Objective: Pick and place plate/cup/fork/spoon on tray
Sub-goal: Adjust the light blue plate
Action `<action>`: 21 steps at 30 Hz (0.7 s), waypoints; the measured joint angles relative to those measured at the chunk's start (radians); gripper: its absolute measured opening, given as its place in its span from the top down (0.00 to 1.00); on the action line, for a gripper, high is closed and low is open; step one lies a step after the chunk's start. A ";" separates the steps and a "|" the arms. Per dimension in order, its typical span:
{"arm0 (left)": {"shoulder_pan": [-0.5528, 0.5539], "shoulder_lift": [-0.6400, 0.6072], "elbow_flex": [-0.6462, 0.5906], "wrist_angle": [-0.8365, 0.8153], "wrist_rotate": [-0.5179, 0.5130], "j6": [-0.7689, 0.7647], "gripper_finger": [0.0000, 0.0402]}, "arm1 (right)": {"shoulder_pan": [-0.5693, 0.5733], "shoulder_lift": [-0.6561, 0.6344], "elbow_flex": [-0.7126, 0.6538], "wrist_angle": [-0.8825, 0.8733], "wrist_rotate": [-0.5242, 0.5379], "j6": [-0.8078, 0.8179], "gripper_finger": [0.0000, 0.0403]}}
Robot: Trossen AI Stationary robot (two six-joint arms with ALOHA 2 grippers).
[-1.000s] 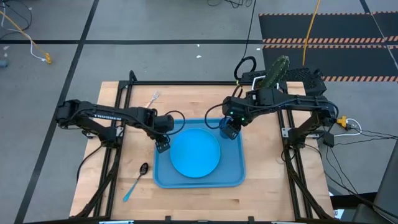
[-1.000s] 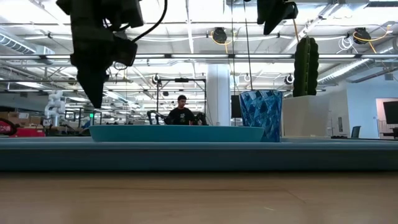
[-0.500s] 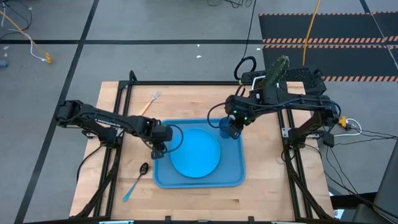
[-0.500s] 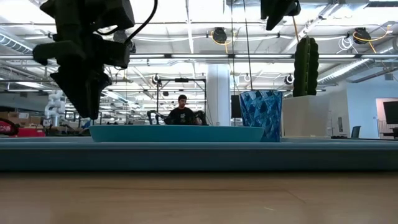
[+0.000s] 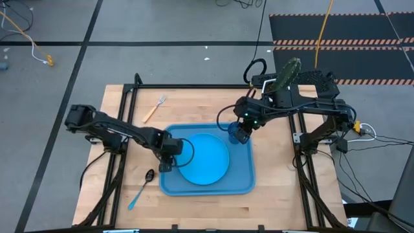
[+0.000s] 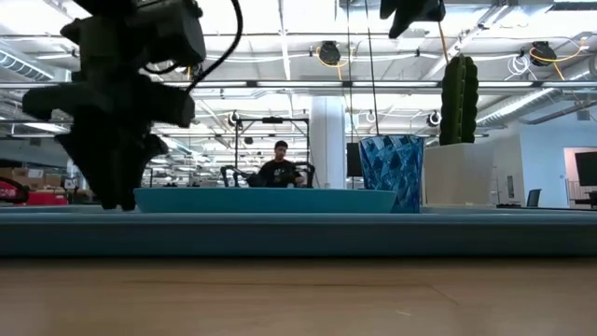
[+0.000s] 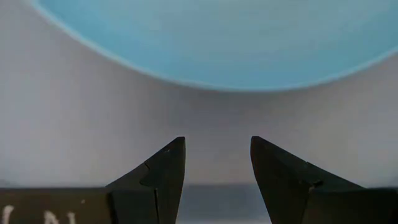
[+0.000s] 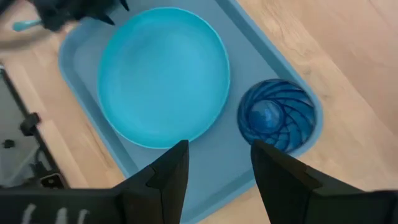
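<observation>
The sky-blue plate (image 5: 203, 159) lies in the middle of the blue tray (image 5: 240, 180). The dark-blue cup (image 5: 231, 133) stands upright in the tray's far right corner. My left gripper (image 5: 165, 163) is open and points down, low over the tray's left side, just beside the plate's edge (image 7: 217, 78). High over the cup (image 8: 275, 116), my right gripper (image 8: 219, 165) also stands open. The orange-handled fork (image 5: 154, 107) lies on the wood beyond the tray's far left corner. The spoon (image 5: 141, 188) lies on the wood left of the tray's near corner.
A cactus (image 5: 285, 74) in a white pot (image 6: 457, 173) stands at the far right of the table, behind the cup (image 6: 392, 173). Black frame rails run along both table sides. Bare wood lies in front of the tray (image 6: 280, 233). A person sits in the room behind.
My left gripper has come down over the tray's left side, moving a little toward the table's near edge, and has rolled about its own axis. It stays open. The plate, cup, fork and spoon have kept their places.
</observation>
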 joint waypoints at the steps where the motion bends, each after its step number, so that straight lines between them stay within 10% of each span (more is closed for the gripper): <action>1: -0.002 0.021 0.005 0.008 0.002 -0.005 0.54 | 0.000 -0.002 0.000 0.002 -0.010 0.005 0.59; 21: 0.001 0.066 0.132 0.080 -0.072 -0.019 0.54 | 0.006 -0.020 0.000 0.014 -0.013 0.009 0.59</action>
